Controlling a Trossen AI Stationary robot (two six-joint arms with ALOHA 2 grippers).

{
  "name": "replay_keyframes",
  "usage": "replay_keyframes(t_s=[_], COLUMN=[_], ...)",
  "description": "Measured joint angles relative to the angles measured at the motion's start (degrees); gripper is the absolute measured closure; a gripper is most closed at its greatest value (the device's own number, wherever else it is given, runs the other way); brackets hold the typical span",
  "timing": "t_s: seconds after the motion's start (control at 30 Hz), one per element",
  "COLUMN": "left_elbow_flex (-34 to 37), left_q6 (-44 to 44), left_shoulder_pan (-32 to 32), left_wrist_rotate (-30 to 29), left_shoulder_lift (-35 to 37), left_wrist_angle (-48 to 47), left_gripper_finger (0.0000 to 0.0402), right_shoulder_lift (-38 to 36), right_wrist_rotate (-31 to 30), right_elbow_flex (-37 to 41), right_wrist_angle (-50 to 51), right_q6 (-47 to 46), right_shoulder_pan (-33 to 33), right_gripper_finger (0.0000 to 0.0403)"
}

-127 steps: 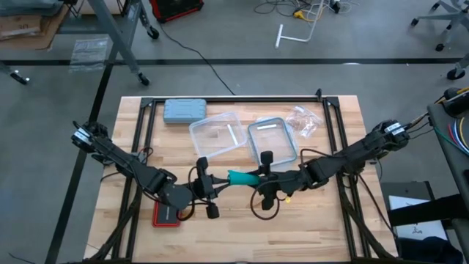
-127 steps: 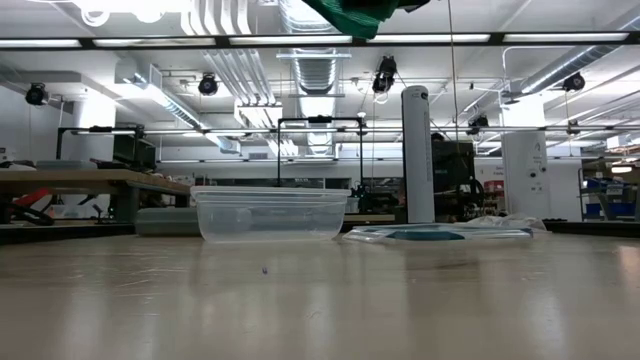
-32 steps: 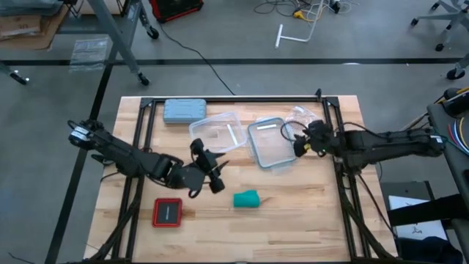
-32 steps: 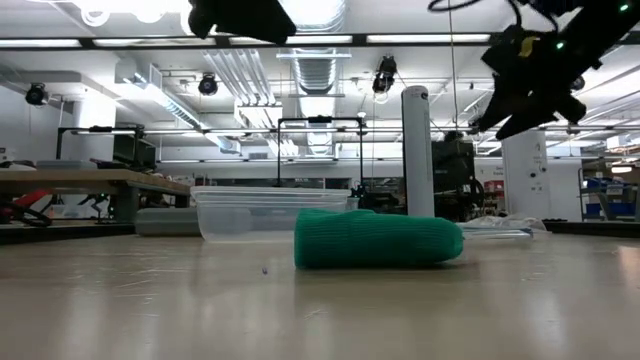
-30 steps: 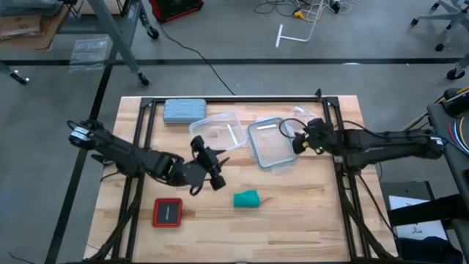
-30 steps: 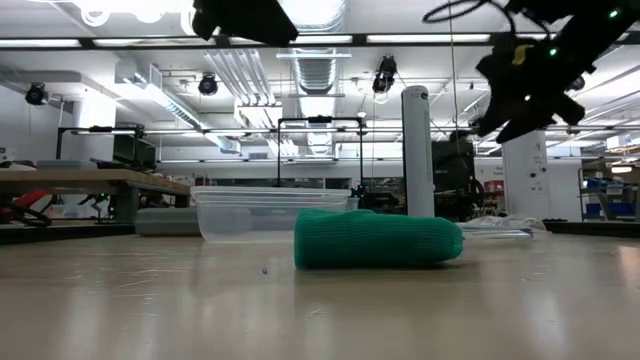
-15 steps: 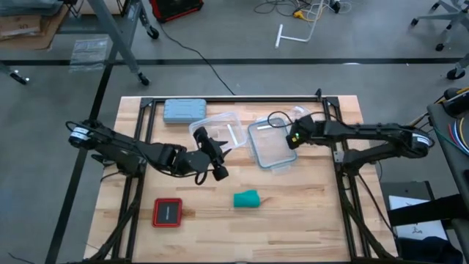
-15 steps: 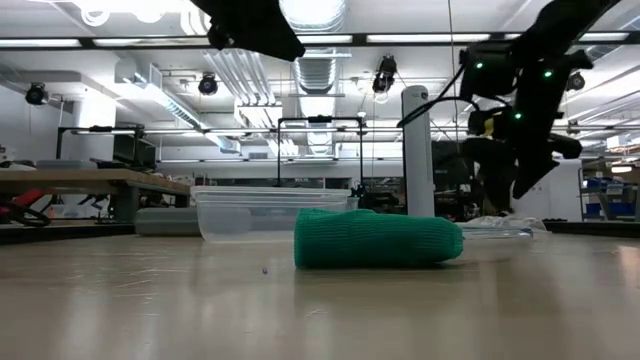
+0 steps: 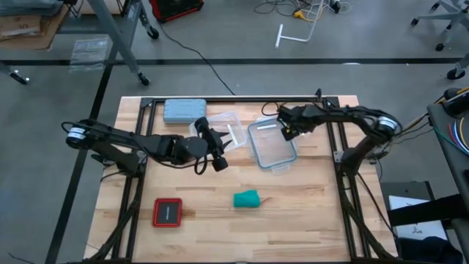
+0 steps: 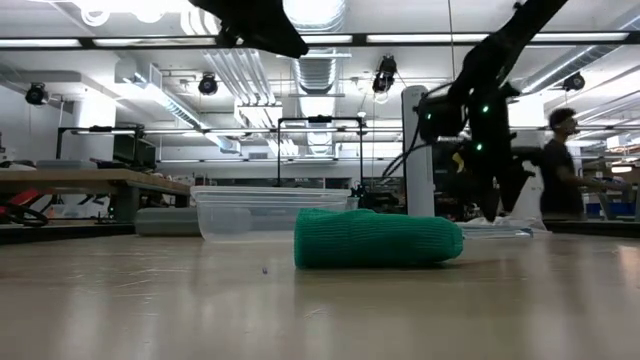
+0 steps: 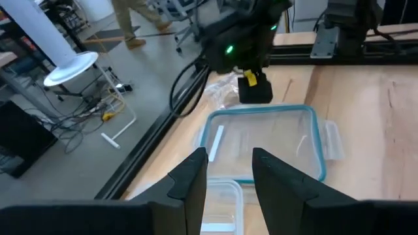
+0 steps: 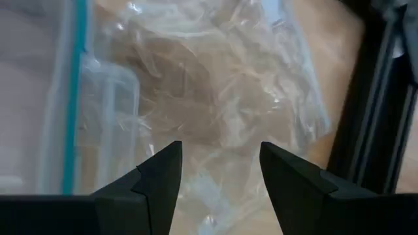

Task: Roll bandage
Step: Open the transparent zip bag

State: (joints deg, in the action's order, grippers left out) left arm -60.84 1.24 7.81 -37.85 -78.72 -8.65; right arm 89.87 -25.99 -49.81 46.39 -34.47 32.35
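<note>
Both arms have pulled away to the far side of the worktop (image 9: 308, 213) since the earlier frames, leaving the rolled bandage (image 9: 247, 199) lying alone near the front. Nothing pins its loose end, so the roll could slacken. The left hand (image 9: 215, 153) hangs spread and empty above the clear container (image 9: 220, 130); the right hand (image 9: 287, 123) hangs spread and empty over the crumpled plastic bag (image 12: 215, 104) beside the teal-rimmed lid (image 9: 271, 143).

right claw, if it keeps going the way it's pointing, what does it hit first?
Most likely the crumpled clear plastic bag, which lies straight beyond the open right claw, beside the teal-rimmed lid; depth is unclear.
</note>
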Motion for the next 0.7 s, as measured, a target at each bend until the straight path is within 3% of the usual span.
replay_keyframes(t_s=[0.17, 0.33, 0.43, 0.57, 0.7], left_elbow_flex=[0.0, 0.0, 0.0, 0.0, 0.0], left_q6=[-2.0, -2.7, -2.8, -2.0, -1.0], left_shoulder_pan=[-0.5, -0.6, -0.6, -0.5, -0.5], left_wrist_rotate=[0.1, 2.2, 4.5, 5.1, 7.1], left_shoulder_lift=[0.0, 0.0, 0.0, 0.0, 0.0], left_wrist_angle=[0.1, -0.2, -1.2, -1.3, -1.3], left_gripper_finger=[0.0287, 0.0287, 0.0287, 0.0287, 0.0287], right_shoulder_lift=[6.8, 8.6, 7.7, 5.3, 3.2], right_wrist_rotate=[6.3, 9.4, 10.2, 11.6, 9.9], right_elbow_flex=[-2.2, -2.8, -2.7, -2.3, -1.8], right_wrist_angle=[-0.3, -0.4, -0.6, 0.0, 0.3], right_q6=[1.2, 2.6, 3.7, 5.2, 5.5], right_shoulder_pan=[4.0, 6.0, 5.9, 5.9, 5.9], right_gripper_finger=[0.0204, 0.0221, 0.0276, 0.0384, 0.0397])
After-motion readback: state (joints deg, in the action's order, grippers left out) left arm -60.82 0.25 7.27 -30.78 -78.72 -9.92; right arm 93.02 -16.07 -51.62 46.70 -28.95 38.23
